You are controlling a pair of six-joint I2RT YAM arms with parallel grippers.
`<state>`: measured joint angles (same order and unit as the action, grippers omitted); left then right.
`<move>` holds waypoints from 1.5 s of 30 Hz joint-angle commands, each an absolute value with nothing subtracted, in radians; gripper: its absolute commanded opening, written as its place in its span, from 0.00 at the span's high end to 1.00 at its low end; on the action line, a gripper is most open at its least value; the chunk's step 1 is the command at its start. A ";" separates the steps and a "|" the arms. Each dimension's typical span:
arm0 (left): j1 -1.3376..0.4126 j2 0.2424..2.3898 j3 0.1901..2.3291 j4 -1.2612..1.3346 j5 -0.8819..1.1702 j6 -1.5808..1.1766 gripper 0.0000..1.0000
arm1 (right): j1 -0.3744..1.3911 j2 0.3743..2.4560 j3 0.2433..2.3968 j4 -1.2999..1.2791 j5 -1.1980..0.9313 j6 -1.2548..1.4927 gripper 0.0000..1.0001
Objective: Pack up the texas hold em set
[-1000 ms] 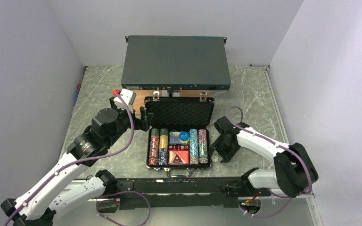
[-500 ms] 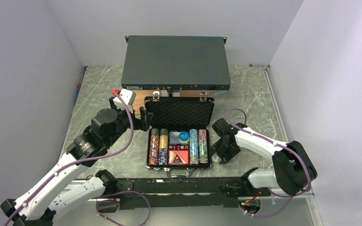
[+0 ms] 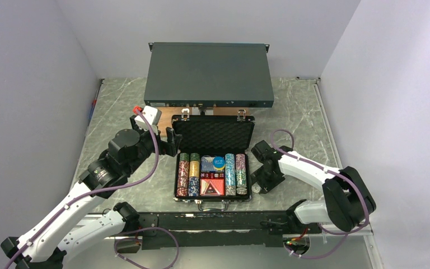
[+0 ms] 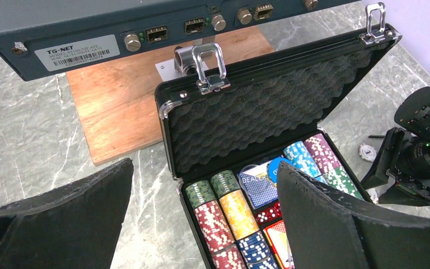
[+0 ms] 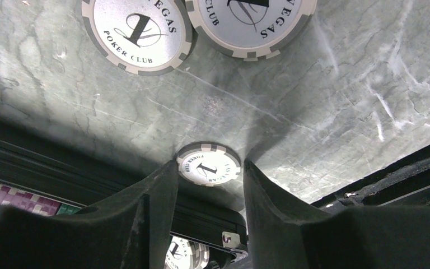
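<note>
White walls close in a grey marbled table [image 3: 302, 112] on three sides. The black briefcase [image 3: 214, 134] sits open at the middle of the table, close to its near edge. The foam-lined lid stands upright on the far side, with its silver latches [image 4: 208, 67] at the top. Inside lie rows of poker chips [image 3: 187, 176] in several colours, card decks [image 3: 213, 186], red dice [image 4: 269, 212] and a blue disc [image 3: 218, 163].

Just beside the case's right wall, the right gripper [image 3: 260, 184] points down at the table. Its jaws are parted around a loose chip [image 5: 208, 164], white with grey edge marks, which lies flat between the fingertips. One finger is at its rim and a dark sliver shows on the other side, so nothing is clamped. Two more chips [image 5: 137, 33] of the same kind lie flat on the bare marble a little beyond it. The case wall crowds that gripper on one side.

The left gripper [image 3: 169, 141] hangs by the lid's left corner, jaws spread wide and holding nothing.

Behind the lid a wooden board [image 4: 112, 101] lies on the table. Past it, along the far edge, sits a large dark grey rack box [image 3: 208, 70] labelled TG-NET, its ports facing the case.
</note>
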<state>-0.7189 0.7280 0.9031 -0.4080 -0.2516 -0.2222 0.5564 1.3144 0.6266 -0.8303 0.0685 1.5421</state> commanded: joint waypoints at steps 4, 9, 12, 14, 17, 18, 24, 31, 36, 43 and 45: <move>-0.716 0.719 0.914 -0.380 -0.243 -0.212 0.00 | 0.557 1.339 0.593 -0.802 0.157 1.570 0.60; -0.716 0.722 0.914 -0.381 -0.242 -0.212 0.01 | 0.551 1.289 0.595 -0.831 0.186 1.544 0.76; -0.715 0.721 0.914 -0.380 -0.241 -0.212 0.01 | 0.526 1.261 0.606 -0.849 0.198 1.500 0.84; -0.716 0.722 0.914 -0.380 -0.241 -0.212 0.01 | 0.510 1.249 0.618 -0.863 0.201 1.475 0.89; -0.715 0.725 0.914 -0.379 -0.242 -0.213 0.01 | 0.493 1.234 0.640 -0.888 0.213 1.447 0.93; -0.715 0.726 0.914 -0.379 -0.243 -0.212 0.01 | 0.484 1.230 0.647 -0.894 0.214 1.436 0.93; -0.716 0.727 0.914 -0.380 -0.242 -0.213 0.01 | 0.412 1.176 0.674 -0.932 0.220 1.365 0.94; -0.716 0.732 0.913 -0.380 -0.234 -0.213 0.01 | 0.384 1.219 0.690 -0.827 0.137 1.229 0.56; -0.716 0.729 0.914 -0.380 -0.236 -0.214 0.01 | 0.387 1.318 0.723 -0.797 0.078 1.229 0.38; -0.715 0.727 0.915 -0.380 -0.241 -0.212 0.01 | 0.401 1.406 0.761 -0.813 0.091 1.253 0.37; -0.715 0.727 0.914 -0.379 -0.240 -0.213 0.01 | 0.403 1.410 0.759 -0.808 0.092 1.264 0.37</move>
